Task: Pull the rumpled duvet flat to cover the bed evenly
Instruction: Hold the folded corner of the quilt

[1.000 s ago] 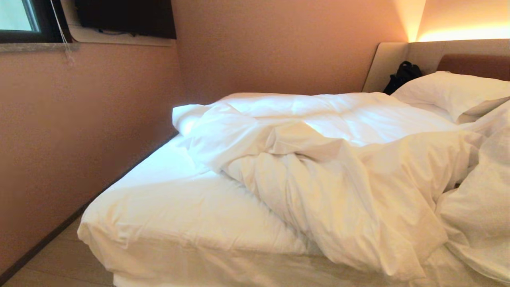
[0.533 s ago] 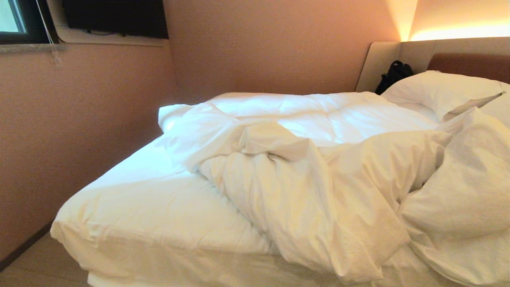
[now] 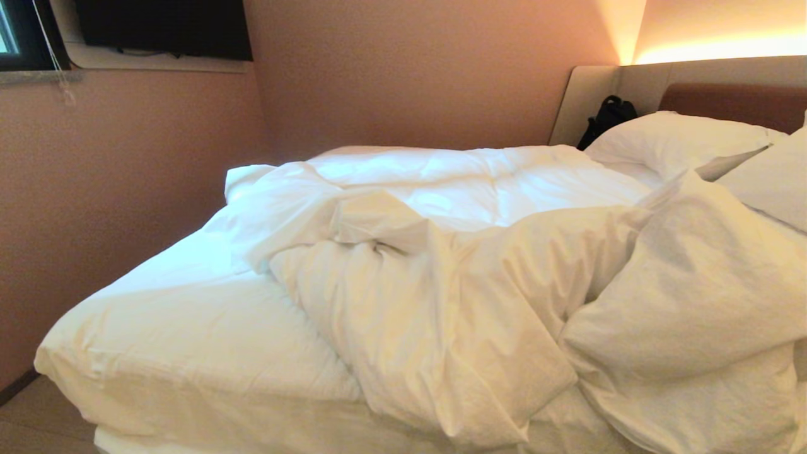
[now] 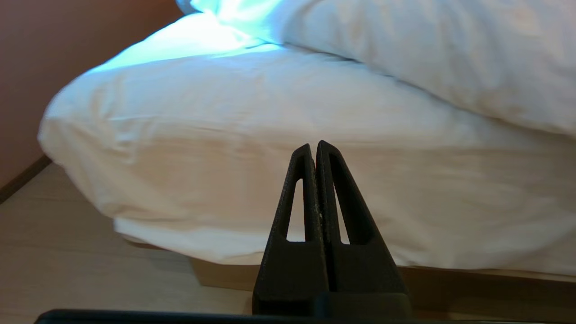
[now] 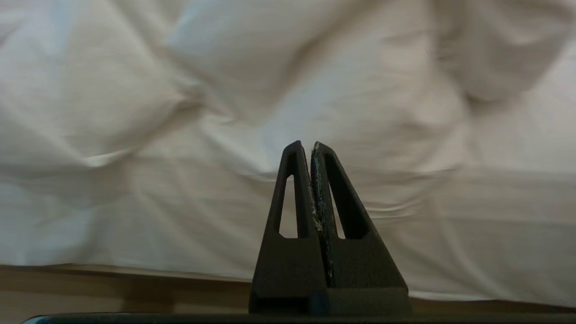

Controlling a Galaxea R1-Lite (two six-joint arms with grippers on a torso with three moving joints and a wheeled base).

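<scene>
Head view has slid right along the bed [image 3: 189,353] since a second ago: the base is moving, the bedding isn't. Nearest, left gripper [image 4: 316,148] and right gripper [image 5: 310,148] hang pressed shut, empty, facing the mattress side. Beyond, the duvet [image 3: 441,302] lies bunched from 12 to 4 o'clock, its hanging edge reachable; bare sheet [image 3: 189,315] lies at 9.

A bedroom is shown, likely in a hotel. A wide bed [image 3: 189,328] with white sheets is set into a corner of pink walls [image 3: 410,69], and a rumpled duvet [image 3: 441,277] and pillows [image 3: 674,139] are piled on it. A padded headboard [image 3: 731,94] is lit by a warm strip light [image 3: 725,49]; a window [image 3: 12,38] and a dark screen [image 3: 164,28] are seen.
</scene>
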